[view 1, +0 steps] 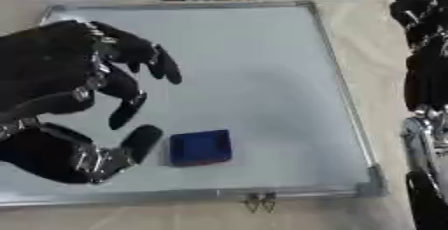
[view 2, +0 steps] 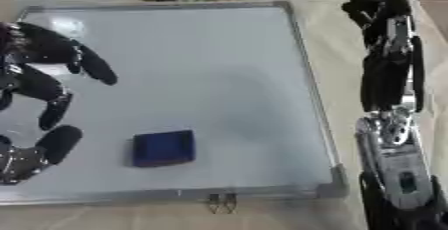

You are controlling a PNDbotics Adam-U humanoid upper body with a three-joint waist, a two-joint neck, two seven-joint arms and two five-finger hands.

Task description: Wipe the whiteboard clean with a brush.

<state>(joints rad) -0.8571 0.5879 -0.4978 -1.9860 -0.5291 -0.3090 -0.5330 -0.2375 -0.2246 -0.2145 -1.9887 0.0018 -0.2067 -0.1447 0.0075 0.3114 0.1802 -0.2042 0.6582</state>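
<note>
A whiteboard (view 1: 262,49) with a metal frame lies flat on the beige table, and its surface looks blank. A small blue brush block (view 1: 200,147) rests on the board near its front edge. My left hand (view 1: 61,99) hovers over the board's left side, fingers and thumb spread and slightly curved. Its thumb tip sits just left of the brush without touching it, and nothing is in the hand. My right hand (view 2: 389,81) lies on the table beyond the board's right edge, its fingers pointing away from me and straight.
A binder clip (view 1: 260,202) sticks out from the board's front frame. Beige table (view 1: 367,24) shows along the right and front of the board. Cluttered objects and a person's clothing line the far edge.
</note>
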